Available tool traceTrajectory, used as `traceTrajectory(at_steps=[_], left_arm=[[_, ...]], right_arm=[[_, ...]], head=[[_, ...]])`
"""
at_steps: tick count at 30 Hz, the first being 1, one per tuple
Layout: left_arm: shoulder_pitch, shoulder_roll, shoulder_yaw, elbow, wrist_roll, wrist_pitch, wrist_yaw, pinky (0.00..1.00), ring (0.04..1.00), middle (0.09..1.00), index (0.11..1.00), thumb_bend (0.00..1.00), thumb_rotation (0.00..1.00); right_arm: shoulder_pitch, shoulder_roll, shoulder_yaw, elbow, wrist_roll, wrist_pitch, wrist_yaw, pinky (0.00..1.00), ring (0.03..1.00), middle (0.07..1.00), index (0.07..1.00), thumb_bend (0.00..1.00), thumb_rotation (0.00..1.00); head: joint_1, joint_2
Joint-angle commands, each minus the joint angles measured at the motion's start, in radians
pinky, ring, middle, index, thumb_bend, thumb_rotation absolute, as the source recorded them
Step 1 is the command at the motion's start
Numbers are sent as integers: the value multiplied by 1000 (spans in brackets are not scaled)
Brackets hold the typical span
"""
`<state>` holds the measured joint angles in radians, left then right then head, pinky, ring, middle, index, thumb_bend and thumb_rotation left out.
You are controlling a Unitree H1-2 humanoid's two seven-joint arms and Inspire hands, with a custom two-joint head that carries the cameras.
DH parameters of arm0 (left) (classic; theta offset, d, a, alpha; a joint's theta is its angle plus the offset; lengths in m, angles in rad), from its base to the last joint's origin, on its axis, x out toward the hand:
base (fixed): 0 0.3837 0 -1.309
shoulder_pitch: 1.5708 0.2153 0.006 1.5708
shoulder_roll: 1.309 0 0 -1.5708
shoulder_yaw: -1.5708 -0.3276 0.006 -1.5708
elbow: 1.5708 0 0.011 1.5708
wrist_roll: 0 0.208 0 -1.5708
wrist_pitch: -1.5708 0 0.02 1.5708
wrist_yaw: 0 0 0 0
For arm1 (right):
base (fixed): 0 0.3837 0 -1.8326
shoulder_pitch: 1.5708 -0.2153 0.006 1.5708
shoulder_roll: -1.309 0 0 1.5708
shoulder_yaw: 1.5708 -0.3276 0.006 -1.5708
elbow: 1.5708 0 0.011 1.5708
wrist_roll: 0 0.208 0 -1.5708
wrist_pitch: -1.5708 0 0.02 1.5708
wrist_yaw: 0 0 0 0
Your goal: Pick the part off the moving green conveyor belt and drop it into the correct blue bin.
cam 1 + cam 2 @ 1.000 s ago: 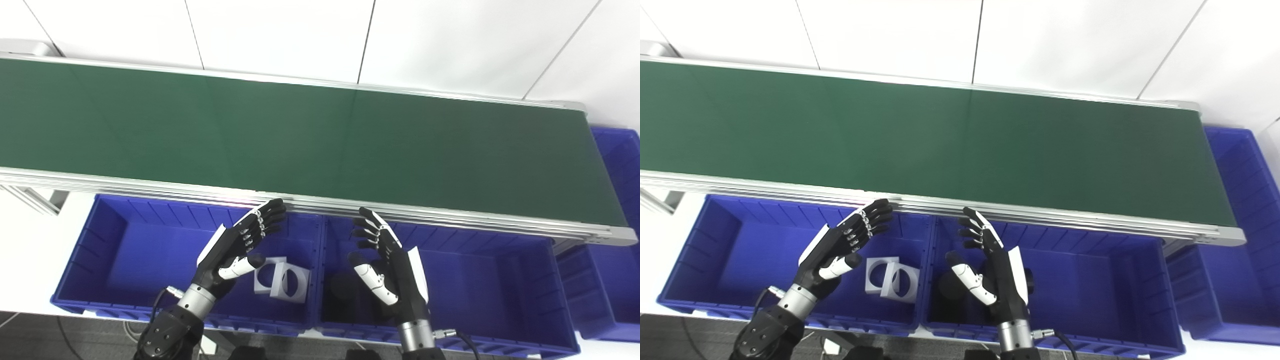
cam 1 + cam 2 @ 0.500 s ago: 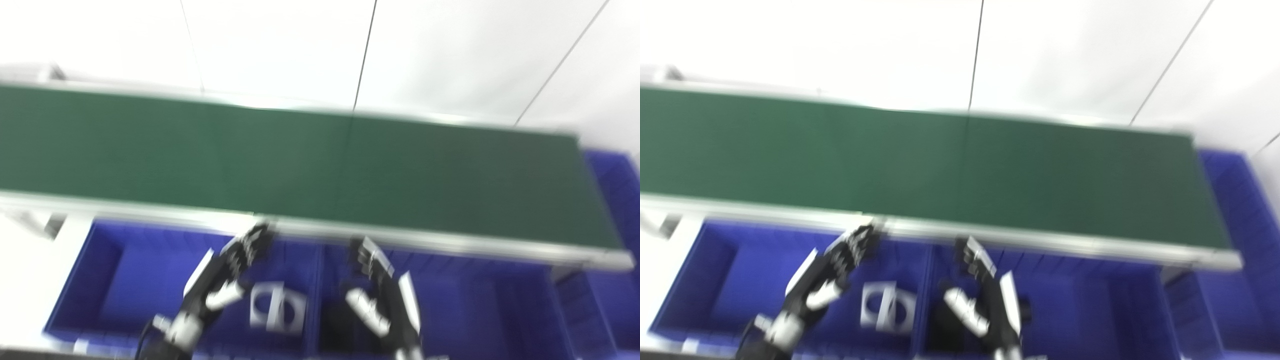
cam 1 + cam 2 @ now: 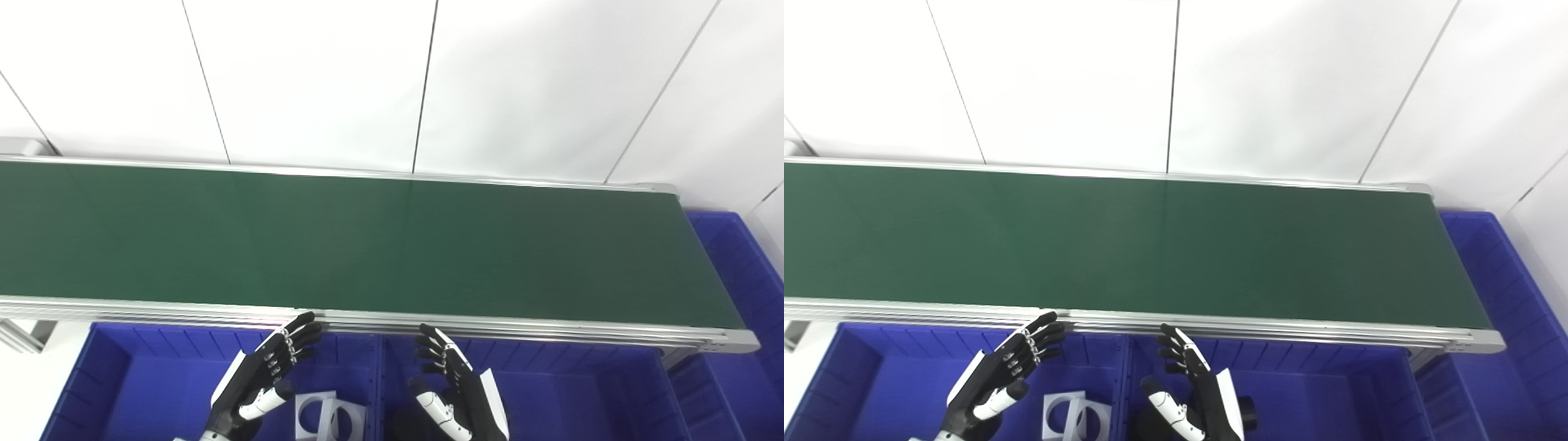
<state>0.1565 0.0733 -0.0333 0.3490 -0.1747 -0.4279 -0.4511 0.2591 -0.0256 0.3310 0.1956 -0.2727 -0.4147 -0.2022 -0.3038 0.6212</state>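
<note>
Left robot hand [image 3: 263, 380]: fingers spread, empty, over blue bin [image 3: 122, 392] | right robot hand [image 3: 456, 398]: same, palms facing.

The green conveyor belt [image 3: 367, 239] is seen running left to right between silver rails, its surface bare. Just below its near rail, two blue bins are set side by side: in the left bin [image 3: 141, 386], two white square parts [image 3: 327, 419] with round holes are held; in the right bin [image 3: 1335, 392], dark round parts [image 3: 1246, 413] are partly hidden.
</note>
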Motion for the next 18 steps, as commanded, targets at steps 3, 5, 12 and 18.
traceTrajectory(at_steps=[3, 5, 12, 18], left_arm=[[4, -8, 0, -54, 7, -42, -5, 821, 854, 854, 870, 1000, 612], [7, -10, -4, -66, 13, -42, -1, 822, 853, 855, 869, 1000, 611], [10, -10, -29, -116, 16, -29, 19, 812, 840, 849, 865, 1000, 613], [13, -9, -58, -137, 24, -21, 40, 793, 818, 831, 851, 1000, 560]], right_arm=[[6, -2, -2, -52, 4, -54, 3, 689, 763, 813, 867, 595, 748], [9, -3, -7, -62, 4, -53, 8, 688, 760, 811, 866, 593, 745], [13, -4, -33, -118, 11, -21, 46, 682, 752, 804, 863, 594, 736], [22, 0, -59, -149, 34, -19, 73, 662, 738, 790, 844, 578, 685]], head=[[9, 19], [8, 40], [23, 118], [45, 136]])
